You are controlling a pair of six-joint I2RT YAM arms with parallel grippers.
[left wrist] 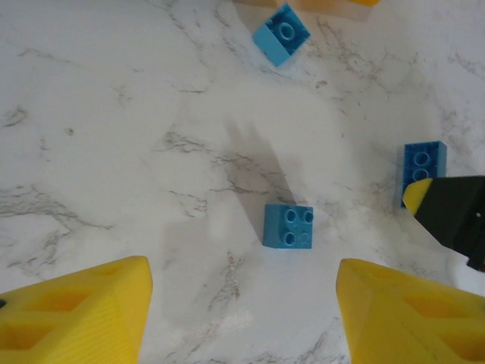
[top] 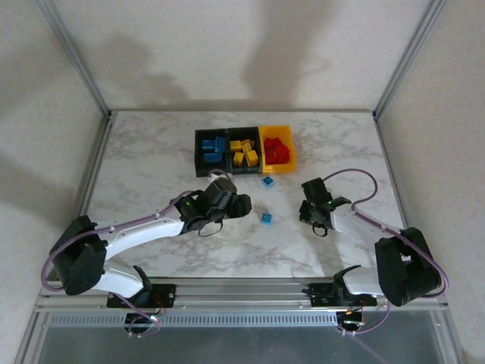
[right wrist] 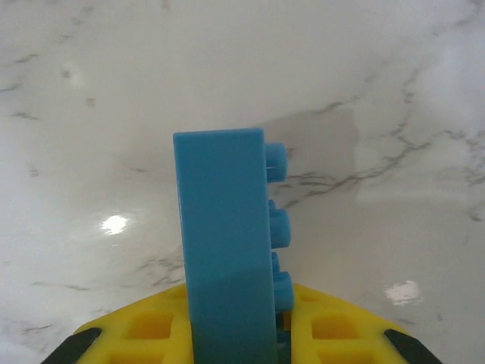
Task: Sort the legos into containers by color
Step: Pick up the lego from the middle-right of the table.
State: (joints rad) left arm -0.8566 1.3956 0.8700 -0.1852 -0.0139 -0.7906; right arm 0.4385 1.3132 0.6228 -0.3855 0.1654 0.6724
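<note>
Three joined containers stand at the back. The left black bin (top: 198, 149) holds blue legos, the middle black bin (top: 244, 171) yellow ones, the yellow-orange bin (top: 288, 136) red ones. Two square blue legos lie loose on the table: one (top: 267, 181) (left wrist: 281, 33) just in front of the bins, one (top: 267, 218) (left wrist: 289, 226) nearer me. My left gripper (top: 239, 205) (left wrist: 242, 311) hangs open just short of the nearer one, nothing between its yellow fingers (left wrist: 76, 311). My right gripper (top: 306, 212) (right wrist: 235, 341) is shut on an oblong blue lego (right wrist: 223, 243) (left wrist: 423, 168), held on edge at the table.
The marble table (top: 151, 159) lies open on the left and along the front. Metal frame posts (top: 76, 61) rise at the back corners. The two grippers sit close together, with the nearer loose brick between them.
</note>
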